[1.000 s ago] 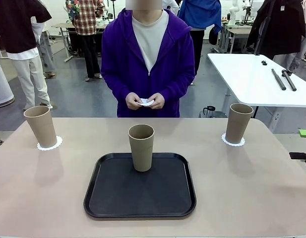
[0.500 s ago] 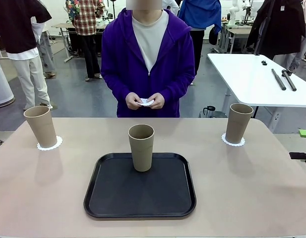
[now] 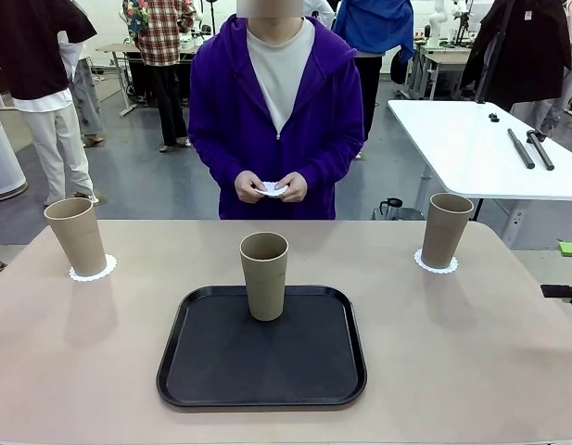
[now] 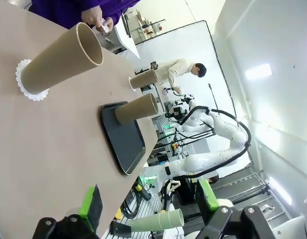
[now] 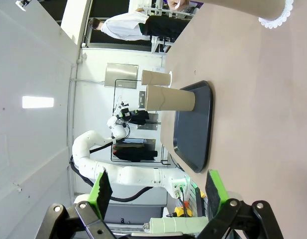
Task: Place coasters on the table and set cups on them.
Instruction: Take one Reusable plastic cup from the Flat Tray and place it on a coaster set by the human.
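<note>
The beige tabletop has rounded far corners. A black tray lies flat on it at the near middle. Toward the far edge, well apart on either side of the tray, lie the left coaster under the left cup and the right coaster under the right cup.

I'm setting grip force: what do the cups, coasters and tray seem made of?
Cups: matte beige, no gloss, perhaps paper or fibre plastic. Coasters: thin white paper, by their lacy scalloped edges. Tray: black, slight sheen on its rim, likely plastic.
</note>
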Available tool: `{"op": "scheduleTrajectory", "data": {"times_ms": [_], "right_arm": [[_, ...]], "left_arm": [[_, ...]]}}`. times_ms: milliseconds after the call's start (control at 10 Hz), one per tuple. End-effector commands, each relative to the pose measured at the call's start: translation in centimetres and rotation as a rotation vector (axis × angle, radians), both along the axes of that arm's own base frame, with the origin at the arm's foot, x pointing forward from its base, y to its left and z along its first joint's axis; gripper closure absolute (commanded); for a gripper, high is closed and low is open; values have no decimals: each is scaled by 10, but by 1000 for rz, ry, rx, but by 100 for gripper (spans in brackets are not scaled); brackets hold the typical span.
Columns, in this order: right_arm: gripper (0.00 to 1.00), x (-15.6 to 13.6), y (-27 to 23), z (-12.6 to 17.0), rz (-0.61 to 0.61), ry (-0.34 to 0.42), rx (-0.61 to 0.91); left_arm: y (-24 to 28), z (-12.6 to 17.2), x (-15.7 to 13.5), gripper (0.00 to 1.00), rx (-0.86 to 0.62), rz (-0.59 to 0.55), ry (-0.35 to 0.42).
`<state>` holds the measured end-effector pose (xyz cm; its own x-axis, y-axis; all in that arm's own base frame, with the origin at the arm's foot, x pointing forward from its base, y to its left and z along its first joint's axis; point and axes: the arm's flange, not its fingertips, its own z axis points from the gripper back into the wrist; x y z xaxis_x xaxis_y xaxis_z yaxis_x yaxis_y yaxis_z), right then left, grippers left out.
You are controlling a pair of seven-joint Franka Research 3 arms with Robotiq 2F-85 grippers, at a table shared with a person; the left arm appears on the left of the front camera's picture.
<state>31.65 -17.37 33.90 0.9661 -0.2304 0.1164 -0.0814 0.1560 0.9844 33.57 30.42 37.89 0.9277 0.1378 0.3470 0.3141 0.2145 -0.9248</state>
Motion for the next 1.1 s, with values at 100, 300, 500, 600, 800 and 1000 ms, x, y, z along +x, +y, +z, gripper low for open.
{"op": "scheduleTrajectory", "data": {"times_ms": [100,300,500,600,800,1000], "right_arm": [[0,0,1,1,1,-9,6],[0,0,1,1,1,-9,6],[0,0,1,1,1,-9,6],[0,0,1,1,1,-9,6],[0,0,1,1,1,-9,6],[0,0,1,1,1,-9,6]], "left_arm": [[3,-3,-3,0,-7,7,7],[3,-3,-3,0,-7,7,7],[3,-3,-3,0,-7,7,7],[3,-3,-3,0,-7,7,7],[3,-3,-3,0,-7,7,7],[3,-3,-3,0,-7,7,7]]}}
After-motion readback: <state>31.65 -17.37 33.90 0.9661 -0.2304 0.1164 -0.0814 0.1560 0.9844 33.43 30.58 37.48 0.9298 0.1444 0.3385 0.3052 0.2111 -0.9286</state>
